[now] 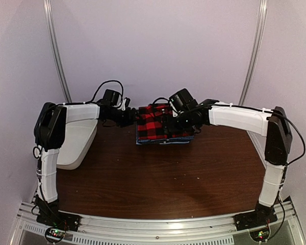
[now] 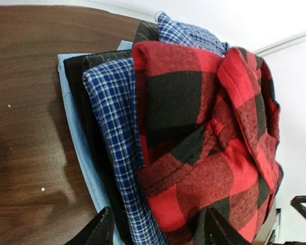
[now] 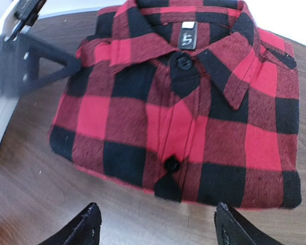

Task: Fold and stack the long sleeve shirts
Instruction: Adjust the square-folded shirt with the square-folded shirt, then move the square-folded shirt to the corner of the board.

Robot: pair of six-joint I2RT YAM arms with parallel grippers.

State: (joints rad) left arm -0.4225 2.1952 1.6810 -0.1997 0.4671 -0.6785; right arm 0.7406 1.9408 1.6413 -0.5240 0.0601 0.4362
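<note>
My left claw (image 2: 158,230) was spread wide. Its two dark fingers showed at the bottom edge of its wrist view, with the folded shirts' edges between them, and I could not tell whether they touched the cloth. The red-and-black plaid shirt (image 2: 204,138) lay on top. The blue-and-white check shirt (image 2: 115,148) lay just under it, above a dark pinstriped garment (image 2: 81,76) and a pale blue cloth (image 2: 76,130). My right claw (image 3: 158,227) was released too, its fingers apart at the bottom of its view. It hung over the brown table (image 3: 35,189), just in front of the plaid shirt's buttoned front. In the top view the shirts sat at upper centre between both claws, with the white tub (image 1: 76,145) at the left.
</note>
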